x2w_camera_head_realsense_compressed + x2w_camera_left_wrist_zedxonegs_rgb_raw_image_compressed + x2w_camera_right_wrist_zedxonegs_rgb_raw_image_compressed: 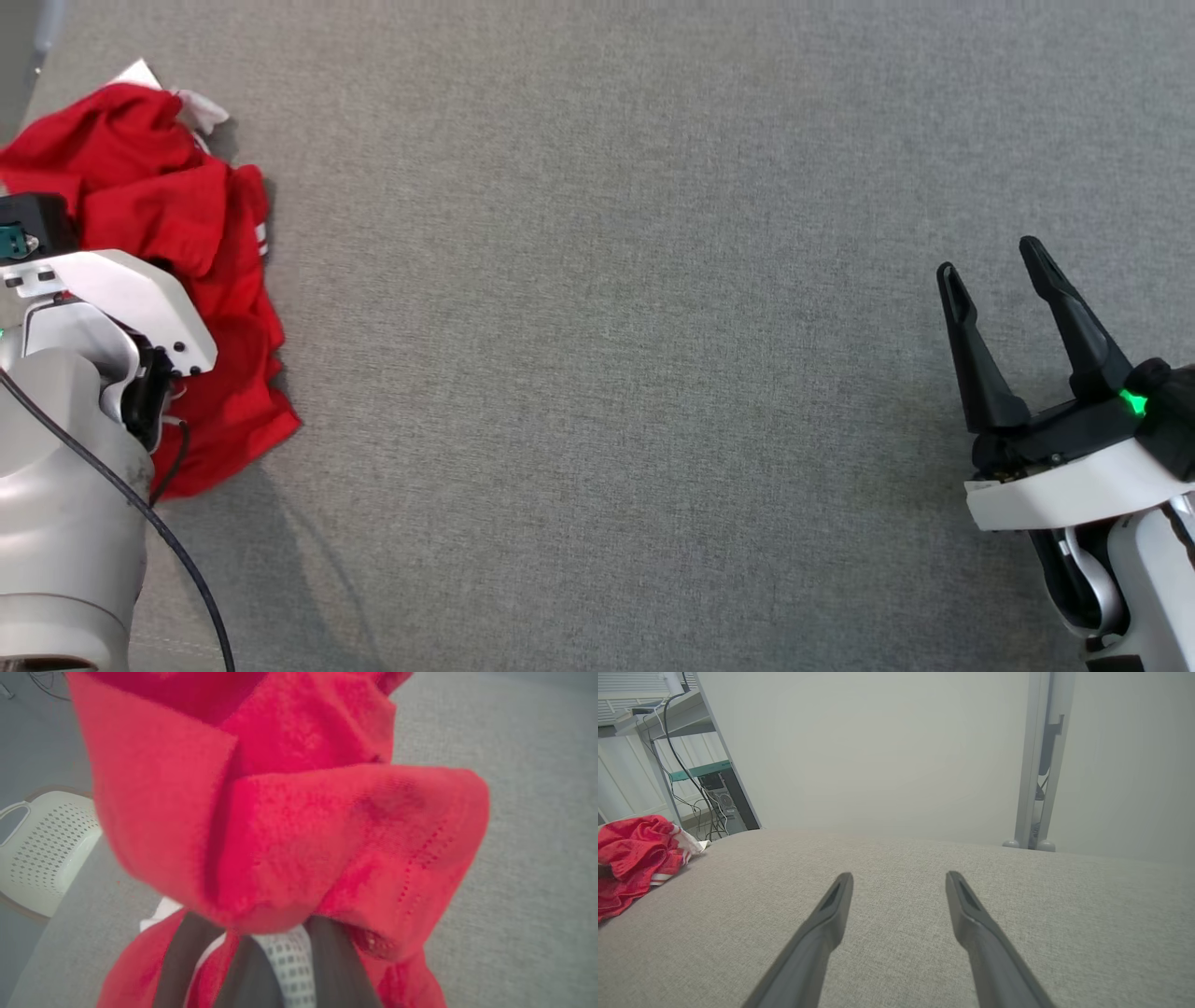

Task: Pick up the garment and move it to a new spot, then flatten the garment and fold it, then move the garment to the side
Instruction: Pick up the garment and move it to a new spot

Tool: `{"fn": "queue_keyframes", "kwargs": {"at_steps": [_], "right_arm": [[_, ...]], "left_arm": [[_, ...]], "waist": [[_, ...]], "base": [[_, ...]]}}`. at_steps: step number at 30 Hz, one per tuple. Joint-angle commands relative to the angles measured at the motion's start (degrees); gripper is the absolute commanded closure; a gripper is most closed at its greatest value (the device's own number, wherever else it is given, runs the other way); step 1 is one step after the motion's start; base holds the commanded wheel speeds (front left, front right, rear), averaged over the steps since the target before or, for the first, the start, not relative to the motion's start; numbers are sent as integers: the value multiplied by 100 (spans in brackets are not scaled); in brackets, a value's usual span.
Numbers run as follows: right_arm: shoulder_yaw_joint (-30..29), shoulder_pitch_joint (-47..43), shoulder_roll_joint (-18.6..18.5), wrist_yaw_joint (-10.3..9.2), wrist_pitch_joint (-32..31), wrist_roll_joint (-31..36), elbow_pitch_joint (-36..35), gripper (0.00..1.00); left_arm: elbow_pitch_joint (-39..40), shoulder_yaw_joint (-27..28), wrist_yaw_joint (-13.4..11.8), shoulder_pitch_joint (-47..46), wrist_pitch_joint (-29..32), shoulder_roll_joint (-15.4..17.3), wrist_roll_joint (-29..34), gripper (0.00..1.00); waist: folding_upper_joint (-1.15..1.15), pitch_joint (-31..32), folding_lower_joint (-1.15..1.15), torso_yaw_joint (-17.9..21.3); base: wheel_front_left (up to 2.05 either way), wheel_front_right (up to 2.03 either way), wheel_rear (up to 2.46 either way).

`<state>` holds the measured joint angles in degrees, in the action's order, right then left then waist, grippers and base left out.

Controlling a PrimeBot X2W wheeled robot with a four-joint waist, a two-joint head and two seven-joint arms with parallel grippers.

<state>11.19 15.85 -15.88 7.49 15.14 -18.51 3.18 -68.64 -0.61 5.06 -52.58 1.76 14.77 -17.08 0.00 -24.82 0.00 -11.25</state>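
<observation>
A crumpled red garment point(187, 243) with white trim lies at the far left corner of the grey fabric worktop point(607, 327); the left gripper point(266, 924) is pushed into it, its 2 dark fingers point(187, 952) buried under bunched cloth, so I cannot tell whether they pinch it; the right gripper point(994, 257) hangs spread and empty near the right edge, well apart; a white perforated basket point(46, 849) sits beyond the worktop's edge.

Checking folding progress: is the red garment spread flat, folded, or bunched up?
Bunched up: the red garment lies in a crumpled heap with deep wrinkles on the grey surface, no neat fold.
</observation>
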Motion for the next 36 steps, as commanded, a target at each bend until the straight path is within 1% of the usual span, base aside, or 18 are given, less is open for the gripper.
{"fn": "queue_keyframes", "kwargs": {"at_steps": [1, 4, 9, 12, 13, 14, 19, 23, 29, 32, 33, 36], "right_arm": [[-15, -46, 19, 0, 9, 31, 35, 0], [-24, -121, 96, 0, 8, 31, 105, 0], [-68, -230, 239, 0, 9, 42, 219, 0], [-133, -319, 315, 0, 8, 39, 273, 0], [-166, -345, 338, 1, 9, 46, 291, 0], [-225, -403, 395, 1, 9, 60, 332, 0], [-339, -553, 504, 1, 8, 102, 397, 0], [-423, -629, 600, 1, 8, 137, 421, 0], [-465, -695, 713, 1, 8, 180, 449, 0], [-472, -670, 723, 0, 8, 193, 439, 0], [-472, -670, 723, 0, 8, 193, 439, 0], [-484, -612, 707, 1, 9, 191, 401, 0]], "left_arm": [[65, -13, 48, 29, -174, -17, -6, 100], [135, 25, 100, 105, -616, -92, -112, 100], [367, -78, 182, 243, -1397, -219, -119, 100], [634, -94, 191, 360, -1617, -315, -139, 100], [762, -109, 196, 396, -1660, -339, -115, 100], [1061, -120, 196, 490, -1689, -392, -77, 100], [2188, -17, 212, 925, -1691, -642, -53, 100], [2848, -165, 225, 1214, -1694, -841, 54, 100], [3437, -531, 245, 1628, -1694, -1084, -4, 100], [3622, -784, 239, 1803, -1694, -1128, -31, 100], [3622, -784, 239, 1803, -1694, -1128, -31, 100], [3755, -1113, 187, 1913, -1694, -1170, -3, 100]], "waist": [[0, 146, 0, -70], [0, 418, 0, -150], [0, 861, 0, -278], [0, 1089, 0, -359], [0, 1163, 0, -386], [0, 1310, 0, -433], [0, 1634, 0, -491], [0, 1843, 0, -445], [0, 2035, 0, -211], [0, 2033, 0, -27], [0, 2033, 0, -27], [0, 1988, 0, 193]], "base": [[0, 0, 0], [0, 0, 0], [0, 0, 0], [0, 0, 0], [0, 0, 0], [0, 0, 0], [0, 0, 0], [0, 0, 0], [0, 0, 0], [0, 0, 0], [0, 0, 0], [0, 0, 0]]}}
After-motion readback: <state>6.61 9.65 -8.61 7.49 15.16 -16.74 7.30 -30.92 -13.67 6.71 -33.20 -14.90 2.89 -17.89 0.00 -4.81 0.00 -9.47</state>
